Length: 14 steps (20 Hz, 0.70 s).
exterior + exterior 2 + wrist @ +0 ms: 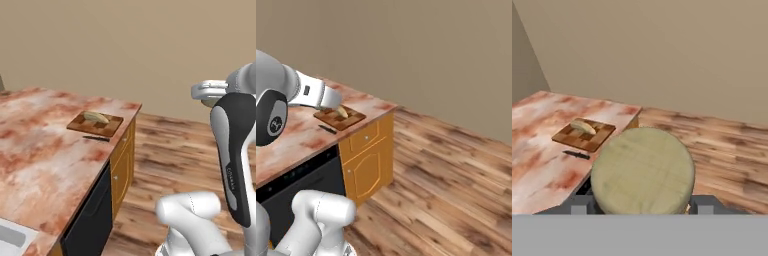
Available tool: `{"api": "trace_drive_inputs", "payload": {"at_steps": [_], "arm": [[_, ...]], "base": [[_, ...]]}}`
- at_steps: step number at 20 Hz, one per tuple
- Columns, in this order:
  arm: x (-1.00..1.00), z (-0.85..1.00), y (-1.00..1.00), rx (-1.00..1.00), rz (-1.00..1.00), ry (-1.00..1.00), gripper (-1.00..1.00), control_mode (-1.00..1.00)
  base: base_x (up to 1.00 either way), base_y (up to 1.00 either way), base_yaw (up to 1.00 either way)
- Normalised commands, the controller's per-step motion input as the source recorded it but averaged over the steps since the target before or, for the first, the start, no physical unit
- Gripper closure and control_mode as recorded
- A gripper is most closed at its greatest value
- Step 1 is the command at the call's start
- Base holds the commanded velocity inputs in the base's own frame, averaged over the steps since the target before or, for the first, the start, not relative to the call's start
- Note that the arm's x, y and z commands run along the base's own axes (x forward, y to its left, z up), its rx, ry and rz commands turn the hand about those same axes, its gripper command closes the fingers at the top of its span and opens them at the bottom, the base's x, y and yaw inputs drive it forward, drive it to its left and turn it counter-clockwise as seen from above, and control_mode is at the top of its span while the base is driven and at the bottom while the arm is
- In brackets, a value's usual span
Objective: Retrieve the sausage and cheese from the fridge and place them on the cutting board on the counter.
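Observation:
In the hand view a round pale tan-yellow cheese (pixel 643 172) sits between my fingertips, with my gripper (pixel 642 205) shut on it. From the left base view my gripper (pixel 209 92) hangs over the wooden floor, right of the counter (pixel 45 150) and apart from it. The striped brown cutting board (pixel 95 124) lies near the counter's far right corner. A short tan rounded piece (pixel 96 117), seemingly the sausage, rests on the board (pixel 582 135). The fridge is out of view.
A slim black knife (pixel 96 138) lies on the counter just in front of the board. Orange cabinets (pixel 367 160) and a black appliance front (pixel 92 220) stand below the top. A sink corner (pixel 10 237) shows at the lower left. Wooden floor (pixel 446 190) stretches right.

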Motion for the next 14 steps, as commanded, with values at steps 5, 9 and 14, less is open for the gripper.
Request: {"api": "trace_drive_inputs", "payload": {"at_steps": [5,9,14], "arm": [[0.0,0.0,0.0,0.0,0.0,0.0,1.0,1.0],[0.0,0.0,0.0,0.0,0.0,0.0,1.0,1.0],[0.0,0.0,0.0,0.0,0.0,0.0,1.0,1.0]], "base": [[1.0,-0.1,0.22],[0.96,-0.27,0.2],[0.59,-0.23,0.12]]}}
